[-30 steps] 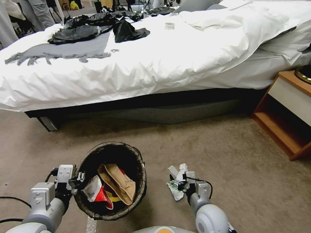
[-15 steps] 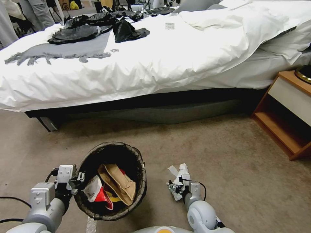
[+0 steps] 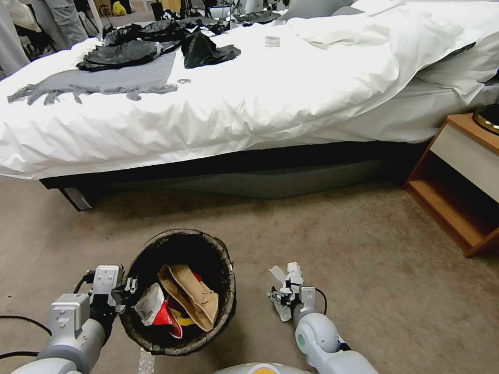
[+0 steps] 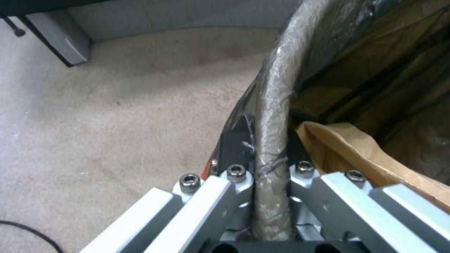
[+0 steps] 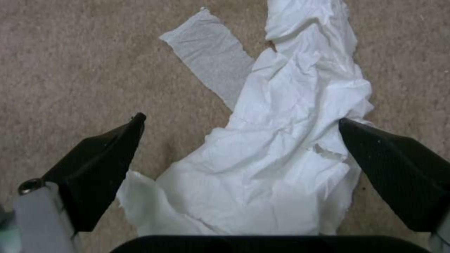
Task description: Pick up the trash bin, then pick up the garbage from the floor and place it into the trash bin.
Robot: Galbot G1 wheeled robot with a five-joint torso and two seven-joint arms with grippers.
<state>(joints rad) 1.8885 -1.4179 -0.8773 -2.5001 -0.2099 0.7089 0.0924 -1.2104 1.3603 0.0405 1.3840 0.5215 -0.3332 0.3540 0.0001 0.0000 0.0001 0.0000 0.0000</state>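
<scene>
Meanwhile our left gripper (image 4: 272,175) pinches the trash bin (image 3: 156,332) rim, while our right gripper (image 5: 241,121) hangs spread wide over crumpled white tissue (image 5: 286,140) on the carpet (image 3: 364,249).

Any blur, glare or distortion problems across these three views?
Head view: wide-angle bend at the edges, bright bed sheets. Left wrist view: soft, left claw and trash bin rim too close. Right wrist view: crumpled tissue readable, right claw fingertips dark.
</scene>
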